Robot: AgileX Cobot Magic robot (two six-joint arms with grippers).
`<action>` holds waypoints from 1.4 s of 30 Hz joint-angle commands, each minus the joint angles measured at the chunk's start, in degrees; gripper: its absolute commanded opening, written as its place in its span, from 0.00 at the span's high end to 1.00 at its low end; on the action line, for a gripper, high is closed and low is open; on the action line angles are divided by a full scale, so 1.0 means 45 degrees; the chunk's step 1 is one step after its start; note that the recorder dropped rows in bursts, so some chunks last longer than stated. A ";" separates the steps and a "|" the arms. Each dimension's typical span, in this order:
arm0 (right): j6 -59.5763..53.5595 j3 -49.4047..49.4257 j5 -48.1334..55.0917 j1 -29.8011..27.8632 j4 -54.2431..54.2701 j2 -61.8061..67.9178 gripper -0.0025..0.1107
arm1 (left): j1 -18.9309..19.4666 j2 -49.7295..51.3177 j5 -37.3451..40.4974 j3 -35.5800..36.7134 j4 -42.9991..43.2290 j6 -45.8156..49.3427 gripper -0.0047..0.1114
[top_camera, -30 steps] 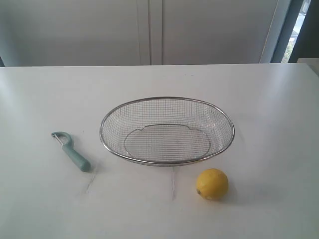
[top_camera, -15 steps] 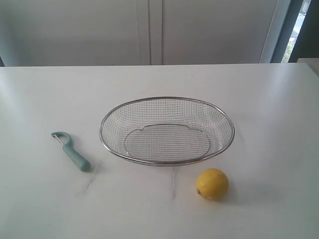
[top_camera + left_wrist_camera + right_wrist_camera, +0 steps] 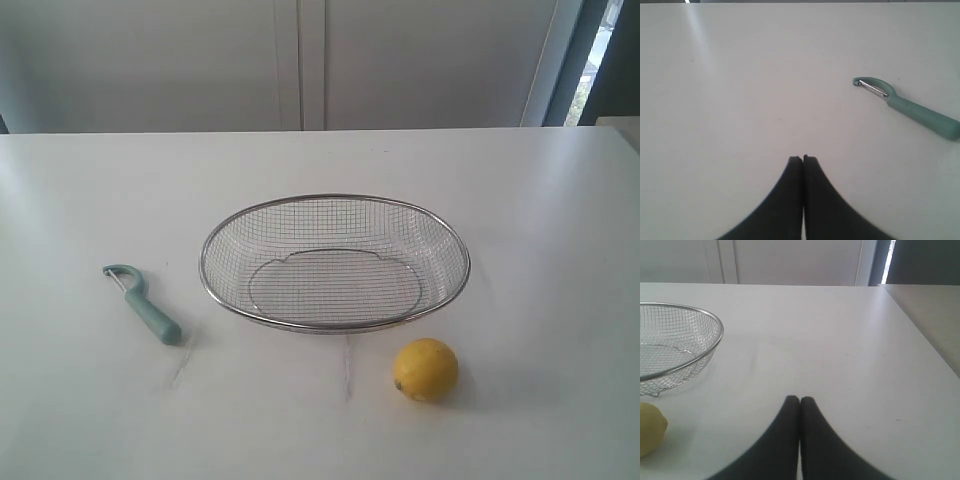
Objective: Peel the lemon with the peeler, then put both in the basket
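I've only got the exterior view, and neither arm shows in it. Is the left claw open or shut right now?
Observer: Shut. In the left wrist view the left claw has its fingertips pressed together with nothing between them, and the peeler lies on the table apart from it.
Operator: And the right claw?
Observer: The right claw is shut and empty too. Its wrist camera catches the lemon and part of the basket, and the claw touches neither.
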 commanded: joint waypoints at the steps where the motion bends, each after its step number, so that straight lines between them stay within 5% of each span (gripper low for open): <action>1: -0.0100 0.0017 -0.0087 0.0024 -0.0049 -0.0068 0.98 | -0.0016 -0.0049 -0.0018 0.0048 -0.0033 -0.0070 0.96; 16: -0.0068 0.0017 -0.0317 0.0024 -0.0049 -0.0068 0.98 | -0.0016 -0.0049 -0.0018 0.0048 -0.0033 -0.0070 0.96; 34: -0.0043 0.0017 -0.6236 0.0024 -0.0021 -0.0068 0.98 | -0.0016 -0.0049 -0.0018 0.0048 -0.0033 -0.0070 0.96; 42: 0.3075 0.0017 -0.7548 0.0024 -0.0021 -0.0068 0.98 | -0.0016 -0.0049 -0.0018 0.0048 -0.0033 -0.0050 0.96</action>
